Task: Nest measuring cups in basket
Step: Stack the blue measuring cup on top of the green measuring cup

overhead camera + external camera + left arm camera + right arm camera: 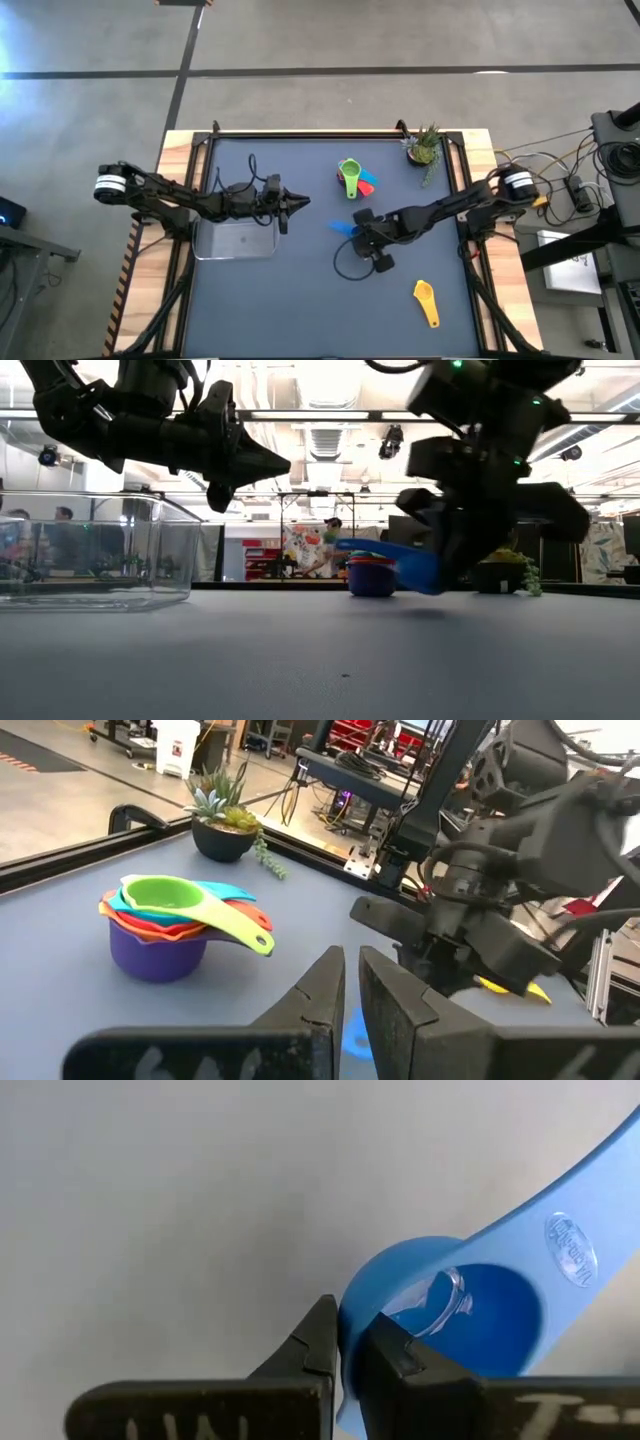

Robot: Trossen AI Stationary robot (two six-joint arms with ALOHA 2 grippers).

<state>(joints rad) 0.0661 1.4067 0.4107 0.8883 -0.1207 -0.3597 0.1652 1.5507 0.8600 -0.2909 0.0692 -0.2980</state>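
Note:
My right gripper hangs over the middle of the table, shut on a blue measuring cup. Behind it, toward the far edge, stands a nested stack of cups: purple at the bottom and lime green on top. A yellow cup lies alone near the front right. The clear basket rests flat on the table's left side. My left gripper hovers shut just beyond the basket's far right corner, holding nothing. My right gripper pinches the wall of the blue cup's bowl at the rim, opposite the handle. One finger is outside the bowl and the other inside. The fingers slant down from the table's right. The cup hangs tilted and clear of the table, its handle pointing left.
A small potted plant stands at the far right corner. A black frame runs along the table's far edge and sides. A loose dark cable loops under my right gripper. People move in the room behind.

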